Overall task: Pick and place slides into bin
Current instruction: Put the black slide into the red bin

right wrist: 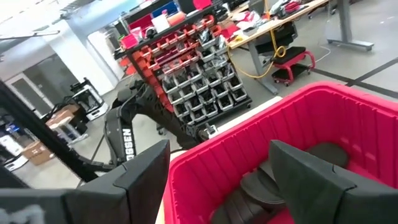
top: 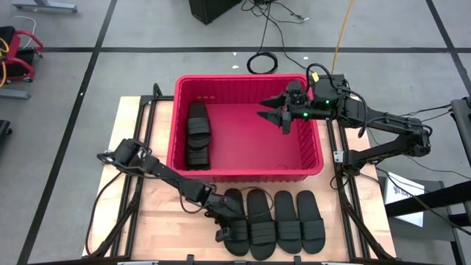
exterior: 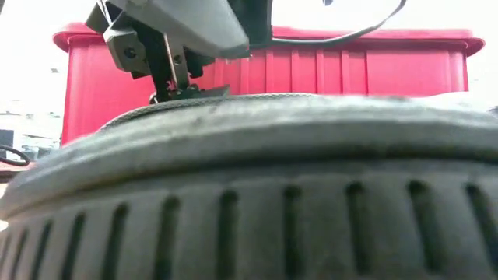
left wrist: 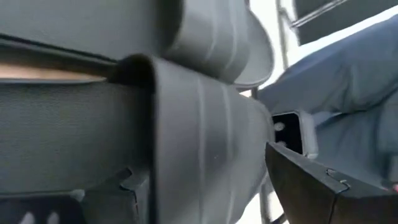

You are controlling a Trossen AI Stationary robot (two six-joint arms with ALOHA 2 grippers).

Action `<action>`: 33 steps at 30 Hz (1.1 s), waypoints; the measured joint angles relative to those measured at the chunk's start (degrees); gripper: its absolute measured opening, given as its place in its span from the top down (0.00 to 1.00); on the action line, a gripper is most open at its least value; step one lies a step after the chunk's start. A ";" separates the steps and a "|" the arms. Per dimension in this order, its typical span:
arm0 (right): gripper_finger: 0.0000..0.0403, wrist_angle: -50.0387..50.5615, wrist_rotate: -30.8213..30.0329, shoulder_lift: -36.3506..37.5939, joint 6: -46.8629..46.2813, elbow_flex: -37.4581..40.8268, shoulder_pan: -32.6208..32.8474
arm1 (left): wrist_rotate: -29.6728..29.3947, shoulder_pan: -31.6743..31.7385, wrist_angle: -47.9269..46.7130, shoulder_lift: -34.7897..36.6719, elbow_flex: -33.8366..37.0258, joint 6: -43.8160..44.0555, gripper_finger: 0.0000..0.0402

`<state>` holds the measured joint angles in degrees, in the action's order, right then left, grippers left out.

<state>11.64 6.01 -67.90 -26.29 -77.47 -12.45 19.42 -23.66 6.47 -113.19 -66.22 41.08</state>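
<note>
The red bin [top: 250, 79] stands in the middle of the table, with two black slides [top: 197, 132] lying in its left part. Several more slides lie side by side on the table in front of the bin. My left gripper [top: 218, 225] is down at the leftmost slide [top: 237, 221] and open, with one finger on each side of its ribbed strap [left wrist: 211, 143]. My right gripper [top: 274, 118] hangs open and empty over the bin's far right part. The right wrist view shows the bin [right wrist: 311, 106] and the slides in it [right wrist: 280, 186]. My left gripper comes in low from the table's left, and its fingers [left wrist: 311, 180] stand on either side of the leftmost slide's strap. I cannot tell whether they touch it. The slide lies flat on the table.
The other slides [top: 288, 219] lie close to the right of the leftmost one. A slide's ribbed edge [exterior: 249, 202] fills the low view, with the bin's wall [exterior: 350, 70] behind it. The bin's right half [top: 280, 147] is bare. Cables lie on the floor beyond the table.
</note>
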 joint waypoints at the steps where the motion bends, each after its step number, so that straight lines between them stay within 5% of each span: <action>1: 0.34 0.03 0.14 0.00 0.01 0.00 0.00 | 0.72 0.00 0.63 -0.28 0.00 0.17 0.37; 6: 0.34 0.24 0.14 0.00 0.40 0.00 0.00 | 1.67 0.15 0.95 -0.21 0.00 -0.50 0.44; 19: 0.34 0.24 0.12 0.00 0.42 0.00 0.00 | 4.77 1.64 1.52 -0.21 0.02 -1.49 0.97; 33: 0.34 0.24 0.23 0.00 0.44 0.00 0.07 | 12.00 2.97 3.53 2.63 0.04 1.73 0.99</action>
<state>11.88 6.24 -67.90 -25.85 -77.47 -12.38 31.42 -20.69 10.00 -110.56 -66.17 42.81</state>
